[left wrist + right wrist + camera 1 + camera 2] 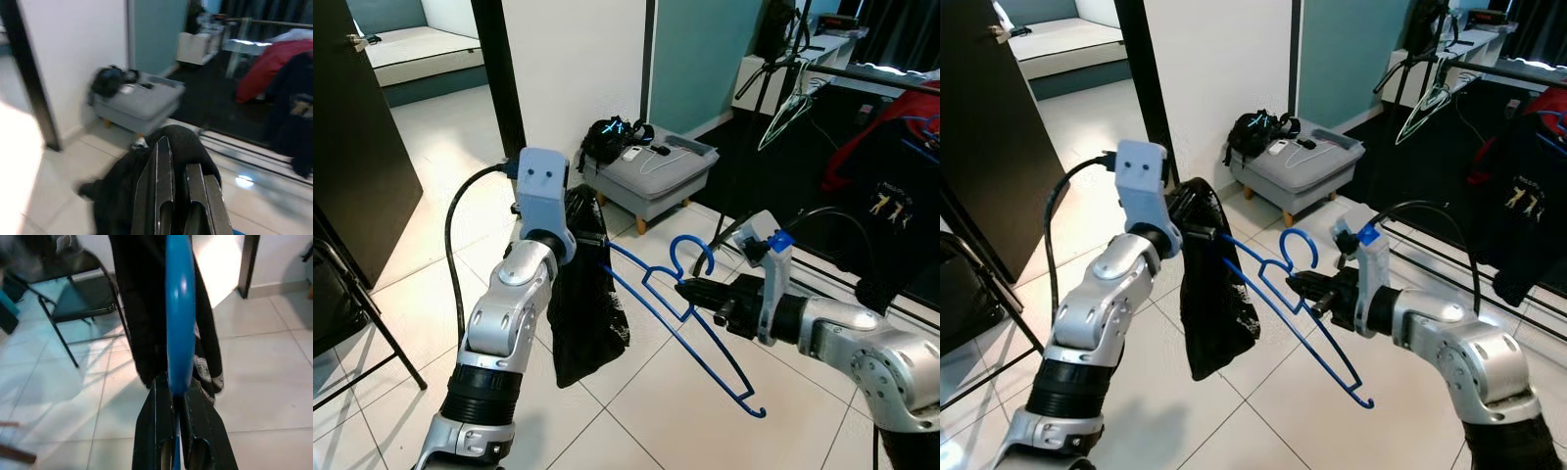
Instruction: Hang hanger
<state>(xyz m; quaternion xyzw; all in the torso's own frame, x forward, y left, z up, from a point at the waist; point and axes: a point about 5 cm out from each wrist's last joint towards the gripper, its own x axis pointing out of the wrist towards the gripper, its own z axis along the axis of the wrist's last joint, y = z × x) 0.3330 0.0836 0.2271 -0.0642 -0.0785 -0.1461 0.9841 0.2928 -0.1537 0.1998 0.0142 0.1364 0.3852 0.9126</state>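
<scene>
The thin blue wire hanger (690, 318) is not yet hung: the right gripper (688, 291) clamps it mid-frame, while the left gripper (1197, 227), closed, holds the limp black garment (587, 304) at 9 o'clock of it. The black clothes rail (1489, 69) at 1 o'clock remains ahead. The grey padded footstool (651, 176) carries a black bag (610, 135).

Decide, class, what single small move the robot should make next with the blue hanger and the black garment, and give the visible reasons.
Probably the right gripper should ease the blue hanger further into the black garment. It is shut on the hanger near its hook, while the left gripper is shut on the garment's top. Only one hanger arm reaches the cloth, and the clothes rail stands further off to the right.
</scene>
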